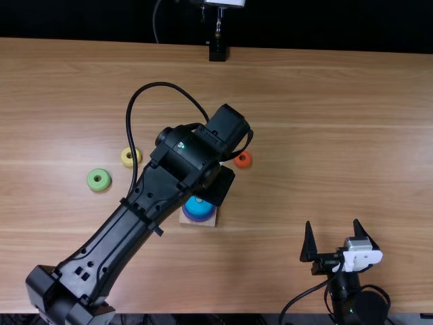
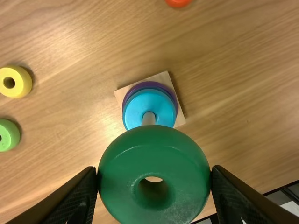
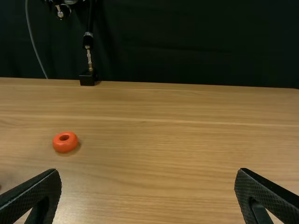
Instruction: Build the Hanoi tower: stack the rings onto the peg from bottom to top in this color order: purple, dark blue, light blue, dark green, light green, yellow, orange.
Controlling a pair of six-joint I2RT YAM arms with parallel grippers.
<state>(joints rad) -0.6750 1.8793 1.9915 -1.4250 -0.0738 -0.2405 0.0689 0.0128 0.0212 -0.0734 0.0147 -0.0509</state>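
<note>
Worktop (image 1: 325,135): left end effector (image 1: 215,186) gripping a ring near the peg (image 2: 148,119); right end effector (image 1: 333,230) released, its fingers wide apart.
The square base (image 2: 179,121) carries the purple ring (image 2: 148,84), with the light blue ring (image 2: 139,108) topmost; the dark green ring (image 2: 117,175) is grasped; light green (image 1: 92,181) and yellow (image 1: 124,160) rings lie near each other left of the base, the orange ring (image 3: 67,146) beyond it.

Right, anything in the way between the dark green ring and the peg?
Nothing visible stands between the dark green ring, held in the left gripper, and the peg. The light blue ring around the peg is only the layer it should land on; the yellow, light green and orange rings lie off to the sides.
</note>
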